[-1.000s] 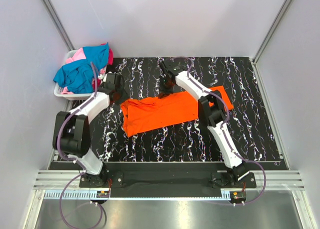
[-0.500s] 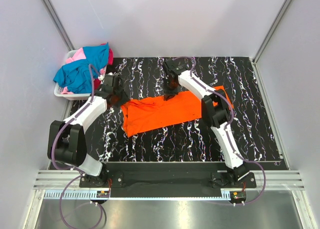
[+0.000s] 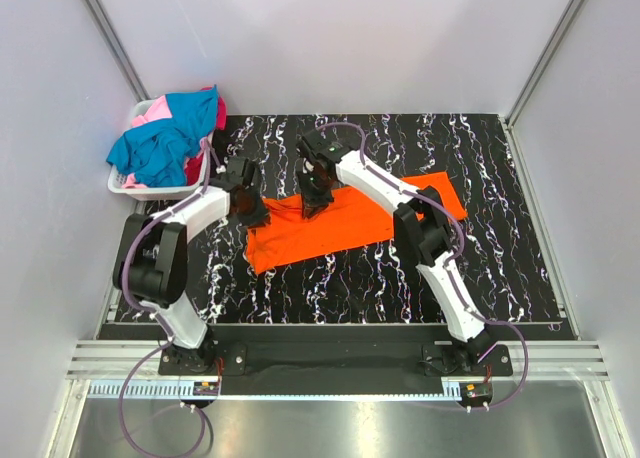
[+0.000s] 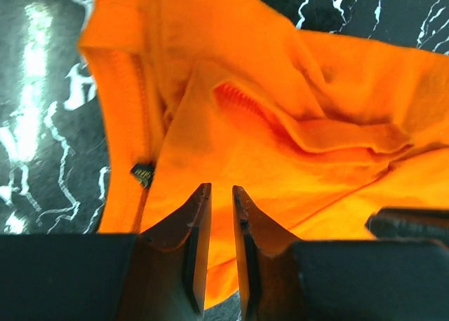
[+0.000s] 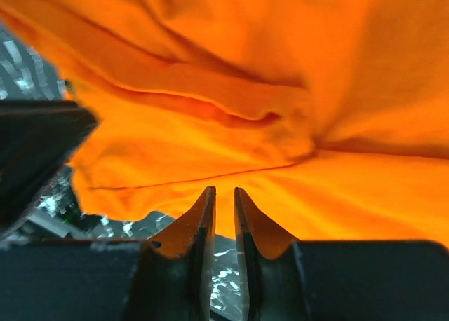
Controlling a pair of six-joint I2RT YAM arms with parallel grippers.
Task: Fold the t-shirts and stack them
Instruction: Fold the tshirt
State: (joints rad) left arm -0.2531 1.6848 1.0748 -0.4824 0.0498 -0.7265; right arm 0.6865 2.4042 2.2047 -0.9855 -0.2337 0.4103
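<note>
Orange t-shirt (image 3: 340, 223) lies rumpled across the middle of the black, white-veined table (image 3: 500, 268), its long axis slanting toward the far right.

Left gripper (image 3: 250, 208) is at the shirt's far-left corner. Right gripper (image 3: 313, 196) is over the far edge close by, with cloth bunched between the two.

Both jaw pairs are narrow, a thin slit only, with tips above the cloth. Neither wrist view shows fabric pinched.

Small dark tag (image 4: 142, 174) is sewn at a hem seam. It has yellowish marks, too small to read.

Teal, pink and red t-shirts (image 3: 165, 138) are heaped in a white basket (image 3: 122, 185) at the table's far-left corner, apart from both arms.
</note>
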